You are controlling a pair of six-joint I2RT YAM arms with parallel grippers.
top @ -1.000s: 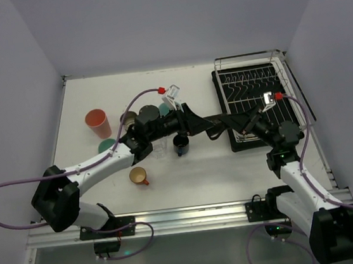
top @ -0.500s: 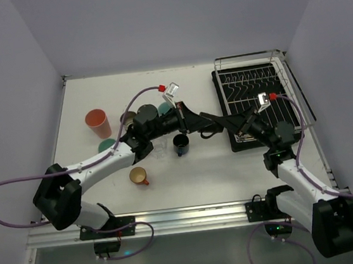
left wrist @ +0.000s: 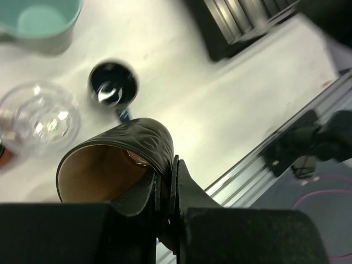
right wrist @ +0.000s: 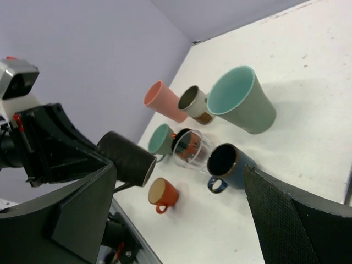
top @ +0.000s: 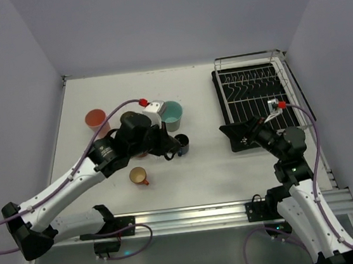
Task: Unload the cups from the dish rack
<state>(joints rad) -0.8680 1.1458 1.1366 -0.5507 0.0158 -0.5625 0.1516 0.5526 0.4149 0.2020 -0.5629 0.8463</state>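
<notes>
Black cup (left wrist: 115, 159) now drawn leftward, pinched by left pincer (left wrist: 163, 184); right pincer (top: 235, 135) spread, seemingly empty.

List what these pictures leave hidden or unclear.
- Top view: the left arm covers the clear glass and the small teal cup; the black cup in the left gripper barely shows.
- Left wrist: the big teal cup is cut off by the top edge; the dark mug is motion-blurred.
- Top view: the right gripper overlaps the dish rack at its near end, hiding what lies there.
</notes>
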